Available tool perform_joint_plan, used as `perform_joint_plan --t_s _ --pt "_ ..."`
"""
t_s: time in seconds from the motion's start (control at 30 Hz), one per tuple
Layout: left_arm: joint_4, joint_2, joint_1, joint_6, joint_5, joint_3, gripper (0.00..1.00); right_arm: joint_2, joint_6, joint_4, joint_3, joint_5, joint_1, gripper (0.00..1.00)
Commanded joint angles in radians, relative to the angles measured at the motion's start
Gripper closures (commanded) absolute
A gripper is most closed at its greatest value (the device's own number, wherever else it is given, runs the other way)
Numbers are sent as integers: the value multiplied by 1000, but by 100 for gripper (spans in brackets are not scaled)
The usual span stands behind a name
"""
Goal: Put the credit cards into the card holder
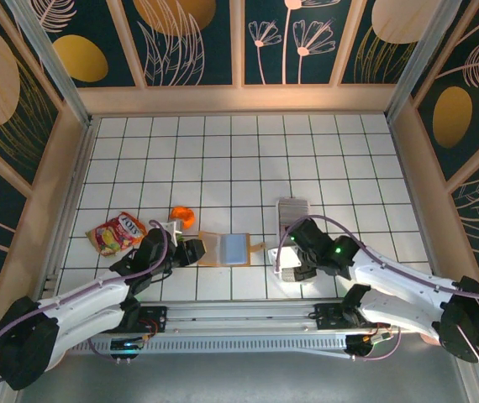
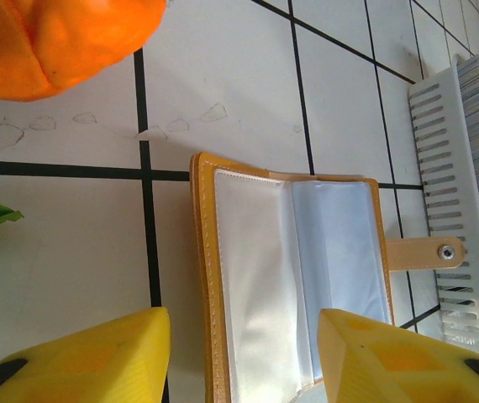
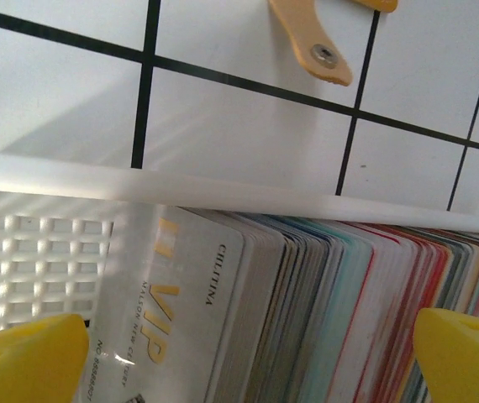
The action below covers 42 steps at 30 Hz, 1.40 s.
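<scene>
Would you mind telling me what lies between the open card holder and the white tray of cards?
Only bare tile and the clasp tab of the card holder, reaching toward the tray; the left wrist view shows it.

- Left arm (image 1: 88, 298): reaches from the near-left corner up and rightward, lying low over the surface (image 1: 223, 159); white links, black wrist, purple cable (image 1: 71, 295) along it.
- Left tool (image 1: 191, 252): points right, toward mid-surface. Wrist view: its yellow fingers (image 2: 88, 357) stand apart, pads facing each other, gripping nothing.
- Right arm (image 1: 407, 294): reaches from the near-right corner up and leftward, elbow low, wrist bent down; green light (image 1: 337, 249) lit on the wrist.
- Right tool (image 1: 294, 259): aimed down and left. Wrist view: yellow fingertips (image 3: 462, 353) at opposite edges of the frame, jaws spread wide, clamped on nothing.
- The two tools sit well apart.
</scene>
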Motion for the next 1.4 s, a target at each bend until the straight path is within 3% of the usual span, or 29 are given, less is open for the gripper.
perform_joint_plan --t_s 0.0,0.17,0.73,1.37 --pt "-12 -4 2 -6 -16 -5 52 14 -65 79 -27 32 -5 1" --pt "-7 4 2 -9 -16 -4 53 28 -95 127 -50 73 -5 5" --pt "-6 15 2 -12 -9 -2 58 -12 -102 75 -27 72 -14 44" --pt "-10 15 2 -16 -6 -1 60 -56 -101 35 -25 85 -16 60"
